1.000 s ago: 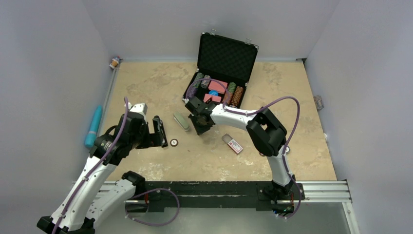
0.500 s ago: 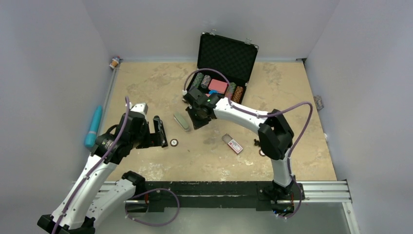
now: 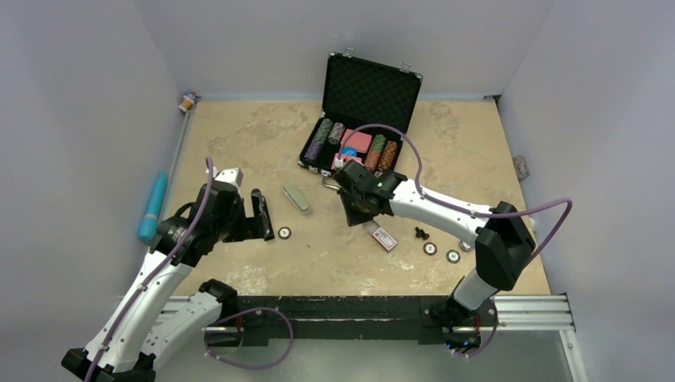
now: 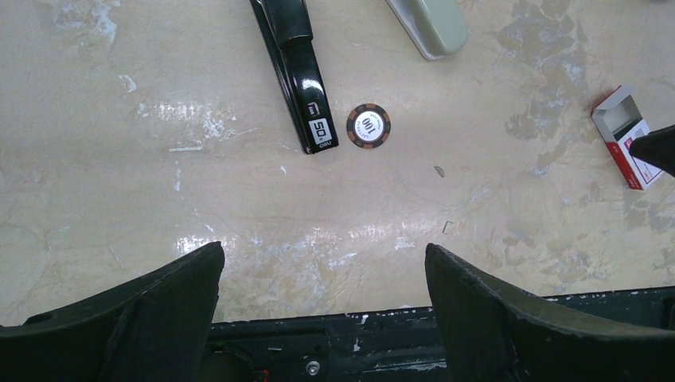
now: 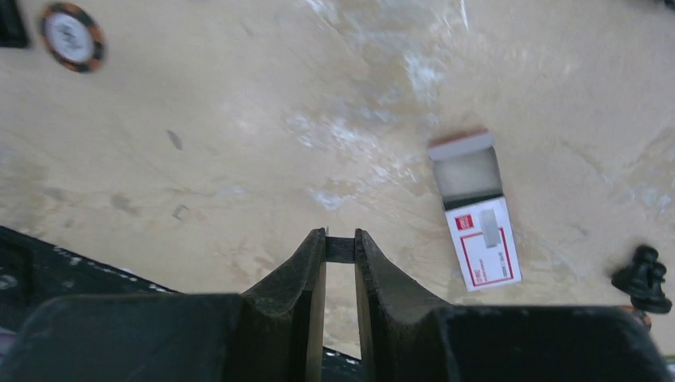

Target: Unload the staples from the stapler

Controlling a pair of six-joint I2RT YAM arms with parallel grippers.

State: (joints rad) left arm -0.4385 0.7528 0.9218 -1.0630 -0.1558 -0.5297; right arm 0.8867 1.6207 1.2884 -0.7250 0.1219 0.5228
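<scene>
Finds the right fingers (image 5: pixel 306 286) just left of the red-and-white box (image 5: pixel 476 223), pressed almost together and pinching a dark sliver (image 5: pixel 341 248) at the tips; cannot tell from so small a scrap whether staples or something else. Differs plainly from a second ago: back then, the right arm farther from the box, up near the open poker-chip case (image 3: pixel 362 119); now swung in close beside the box, elbow thrown out to the right, baring two chips (image 3: pixel 430 248) and a small black piece (image 3: pixel 420 233) on the box's right side. Keeps the stapler (image 4: pixel 298 76) unmoved, flat on the table (image 3: pixel 239 135), well left of the box, its nose just beside a lone poker chip (image 4: pixel 368 126). Leaves a pale green object (image 4: pixel 430 24) between stapler and box, a little farther back. Shows the left fingers (image 4: pixel 151 310) spread wide and empty, unchanged, hovering on the near side of the stapler, well apart from the box and touching nothing. Suggests, as a guess only, a strip drawn out and headed for the box's open tray; if so, leaves little beyond the drop. Otherwise leaves the whole unloading undone, with nothing gripping the stapler. Hides the magazine in every view, so no telling loaded from empty.
</scene>
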